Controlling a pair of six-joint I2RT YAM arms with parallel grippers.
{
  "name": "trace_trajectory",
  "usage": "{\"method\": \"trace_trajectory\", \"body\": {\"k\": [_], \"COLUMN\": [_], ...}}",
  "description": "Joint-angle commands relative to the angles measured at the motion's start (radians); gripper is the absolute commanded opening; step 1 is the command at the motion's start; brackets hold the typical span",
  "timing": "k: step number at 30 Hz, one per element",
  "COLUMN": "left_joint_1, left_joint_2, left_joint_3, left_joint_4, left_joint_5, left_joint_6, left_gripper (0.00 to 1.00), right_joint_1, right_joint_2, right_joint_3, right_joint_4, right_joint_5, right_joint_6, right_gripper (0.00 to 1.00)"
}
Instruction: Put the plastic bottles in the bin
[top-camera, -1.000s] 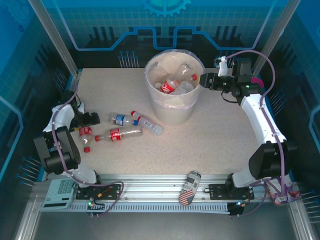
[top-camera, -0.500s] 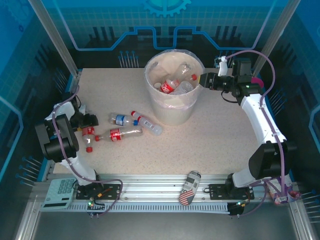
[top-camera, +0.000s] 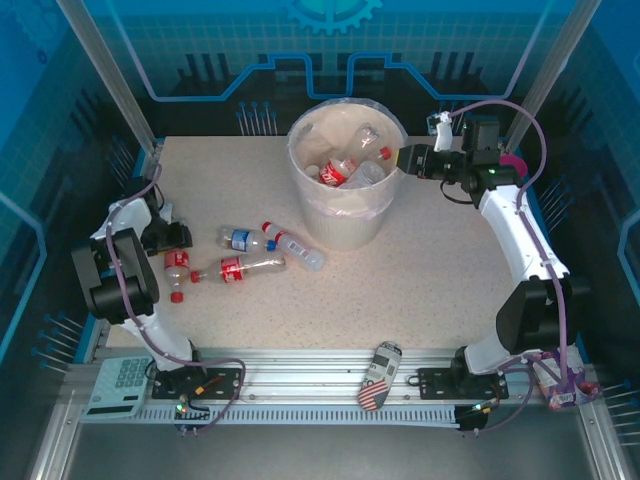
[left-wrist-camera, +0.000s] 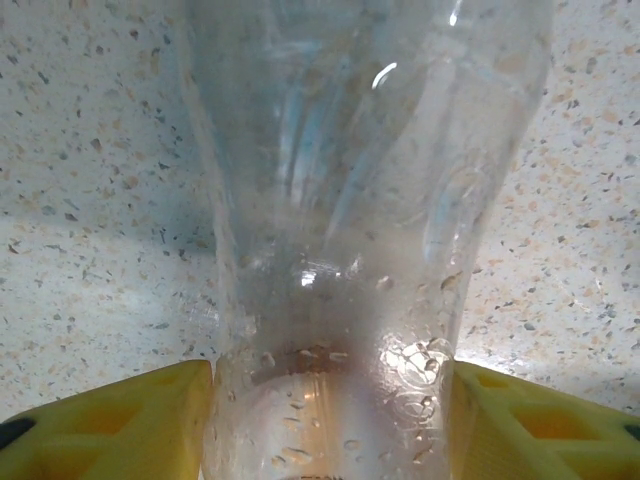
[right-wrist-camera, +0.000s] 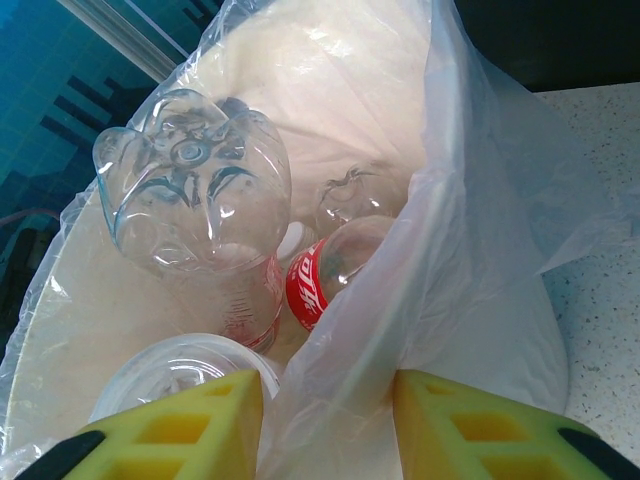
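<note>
On the speckled surface (top-camera: 440, 290), the bin (top-camera: 345, 225) holds several bottles (right-wrist-camera: 195, 190), one with a red label (right-wrist-camera: 303, 285) in white script (too curled to read). The right fingers (right-wrist-camera: 180, 425) clamp its bagged rim. The left fingers (left-wrist-camera: 110, 420) pinch a clear bottle (left-wrist-camera: 350, 200) lying on the surface.

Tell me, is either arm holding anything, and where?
Right jaws pinch the bin by its bagged rim. Left jaws pinch a bottle at its body.
</note>
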Motion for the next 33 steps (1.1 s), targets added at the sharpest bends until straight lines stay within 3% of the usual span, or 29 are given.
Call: {"method": "trace_trajectory", "body": {"k": [1,6,9,21,26,33], "left_joint_1": [-0.014,-0.058,-0.099,-0.299,-0.398,-0.557], "left_joint_2": [-0.004,-0.088,-0.145,-0.296,-0.35,-0.481], "left_joint_3": [0.043,0.091,0.149,0.412,0.455,0.377], "left_joint_4": [-0.057,-0.077,-0.093,-0.042,0.114,0.518], "left_joint_5": [-0.025,-0.03,-0.028,0.129,0.247,0.228], "left_joint_6": [-0.008,-0.023,-0.035,-0.11,-0.149,-0.177], "left_gripper": [0.59,0.58,0.52,0.47,0.42,0.33], "right_joint_1": [0.003,0.004,0.006,0.015,0.017,0.025], "right_joint_2": [0.013,0.015,0.018,0.014,0.024,0.012], "right_joint_3": [-0.002,0.004,0.003,0.027,0.066,0.066], "right_joint_4": [0.016,0.007,-0.003,-0.066,-0.139,-0.177], "right_joint_5": [-0.037,-0.044,-0.049,-0.05,-0.059,-0.047], "right_joint_6": [0.009,0.012,0.013,-0.005,-0.053,-0.076], "right_gripper": [0.4,0.4,0.4,0.39,0.39,0.39]}}
